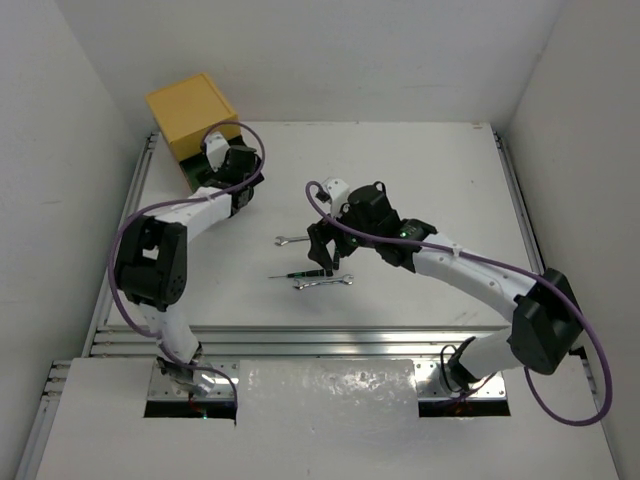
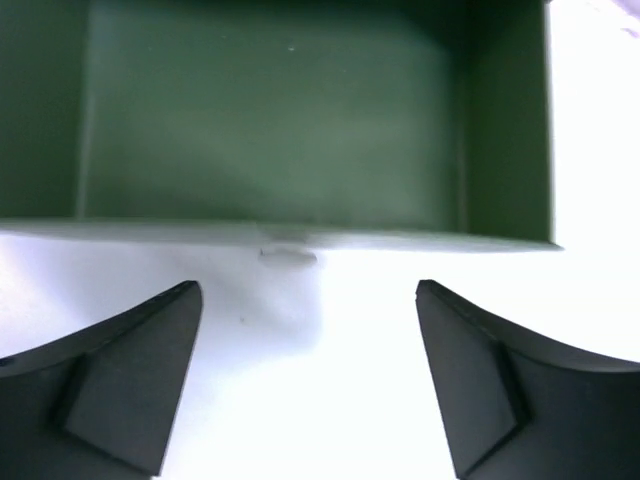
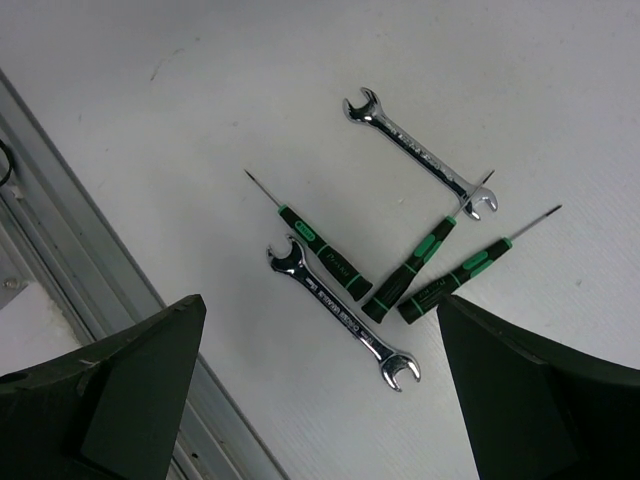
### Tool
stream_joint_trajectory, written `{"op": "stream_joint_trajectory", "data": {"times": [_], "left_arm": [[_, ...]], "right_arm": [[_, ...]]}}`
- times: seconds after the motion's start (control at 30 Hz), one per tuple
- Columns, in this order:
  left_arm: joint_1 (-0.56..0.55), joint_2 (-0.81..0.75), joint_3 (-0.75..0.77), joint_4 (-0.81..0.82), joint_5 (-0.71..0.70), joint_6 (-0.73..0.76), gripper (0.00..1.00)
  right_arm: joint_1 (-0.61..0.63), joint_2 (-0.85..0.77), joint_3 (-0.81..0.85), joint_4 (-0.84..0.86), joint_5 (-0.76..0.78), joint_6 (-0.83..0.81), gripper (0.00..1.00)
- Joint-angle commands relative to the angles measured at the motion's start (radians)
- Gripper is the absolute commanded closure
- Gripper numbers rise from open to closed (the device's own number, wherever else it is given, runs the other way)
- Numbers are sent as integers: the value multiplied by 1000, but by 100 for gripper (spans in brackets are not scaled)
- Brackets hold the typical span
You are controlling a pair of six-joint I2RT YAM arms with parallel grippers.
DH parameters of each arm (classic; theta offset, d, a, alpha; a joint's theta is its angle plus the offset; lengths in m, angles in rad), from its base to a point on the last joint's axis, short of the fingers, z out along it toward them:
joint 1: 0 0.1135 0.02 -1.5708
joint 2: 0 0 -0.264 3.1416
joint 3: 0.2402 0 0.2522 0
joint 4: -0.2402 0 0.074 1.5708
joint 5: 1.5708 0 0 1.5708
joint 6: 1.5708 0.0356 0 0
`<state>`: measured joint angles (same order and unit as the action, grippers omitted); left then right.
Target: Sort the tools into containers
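Silver wrench lies on the desk below, squarely between the spread right fingers, its length running half past ten to half past four. Left fingers, also spread, hover at the open green drawer, off at ten o'clock.

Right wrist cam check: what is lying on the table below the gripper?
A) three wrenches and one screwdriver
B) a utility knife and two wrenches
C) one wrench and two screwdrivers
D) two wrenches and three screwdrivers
D: the right wrist view shows an upper wrench and a lower wrench, plus a left screwdriver, a middle screwdriver and a right screwdriver, all with black-and-green handles.
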<state>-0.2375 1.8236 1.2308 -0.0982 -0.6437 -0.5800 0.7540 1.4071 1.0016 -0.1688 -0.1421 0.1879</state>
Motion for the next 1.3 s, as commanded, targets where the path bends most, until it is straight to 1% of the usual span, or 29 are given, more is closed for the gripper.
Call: {"op": "stream_joint_trajectory", "data": {"times": [0.0, 0.03, 0.07, 0.13, 0.17, 0.2, 0.23, 0.27, 0.3, 0.33, 0.37, 0.4, 0.43, 0.47, 0.5, 0.53, 0.67, 0.77, 0.93, 0.97, 1.13, 1.17, 1.2, 1.27], "left_arm": [[-11, -112, 4, 5, 58, -29, 10], [-11, -131, 4, -7, 70, -30, 7], [-11, -171, 9, -20, 82, -35, 1], [-11, -214, 21, -55, 113, -41, 0], [-11, -254, 28, -81, 121, -46, 0], [-11, -273, 39, -107, 127, -50, 0], [-11, -293, 59, -177, 130, -73, 0], [-11, -340, 64, -210, 134, -83, 0], [-11, -366, 62, -262, 144, -95, 0], [-11, -400, 38, -273, 156, -112, 0], [-11, -470, 20, -278, 179, -115, 0], [-13, -507, -2, -284, 212, -118, 0], [-13, -583, -52, -281, 237, -112, 0], [-13, -622, -74, -279, 258, -106, 0], [-13, -654, -111, -296, 286, -97, 0], [-13, -717, -128, -305, 300, -92, 0], [-13, -848, -203, -333, 393, -51, 0], [-14, -911, -244, -371, 379, -21, 0], [-13, -943, -310, -393, 355, 22, 0], [-13, -942, -313, -399, 364, 22, 0], [-13, -954, -341, -387, 401, 29, 0], [-13, -957, -344, -380, 417, 31, 0], [-13, -963, -349, -380, 423, 32, 0], [-13, -966, -363, -376, 437, 32, 0]], "right_arm": [[-42, 59, 61, -20, 16, 80, 1], [-51, 75, 71, -32, 22, 100, 1], [-64, 102, 84, -43, 44, 123, 1], [-88, 133, 103, -90, 82, 180, 1], [-93, 188, 142, -119, 146, 206, 1], [-94, 223, 175, -188, 174, 209, 3], [-94, 262, 204, -214, 182, 208, 4], [-94, 303, 272, -245, 188, 206, 5], [-94, 381, 307, -288, 193, 205, 12], [-94, 413, 352, -299, 199, 205, 16], [-94, 443, 373, -310, 203, 205, 25], [-93, 487, 391, -319, 225, 208, 40], [-93, 504, 419, -325, 229, 209, 45], [-93, 518, 430, -328, 230, 208, 48], [-88, 539, 446, -328, 231, 206, 55], [-87, 549, 456, -328, 234, 203, 55], [-81, 612, 499, -353, 230, 200, 59], [-68, 642, 508, -350, 223, 203, 63], [-50, 707, 546, -371, 228, 217, 66], [-47, 716, 551, -379, 233, 219, 70], [-38, 754, 568, -394, 254, 242, 71], [-38, 768, 574, -405, 260, 246, 72], [-38, 773, 580, -408, 274, 251, 79], [-36, 776, 578, -405, 276, 257, 81]]}}
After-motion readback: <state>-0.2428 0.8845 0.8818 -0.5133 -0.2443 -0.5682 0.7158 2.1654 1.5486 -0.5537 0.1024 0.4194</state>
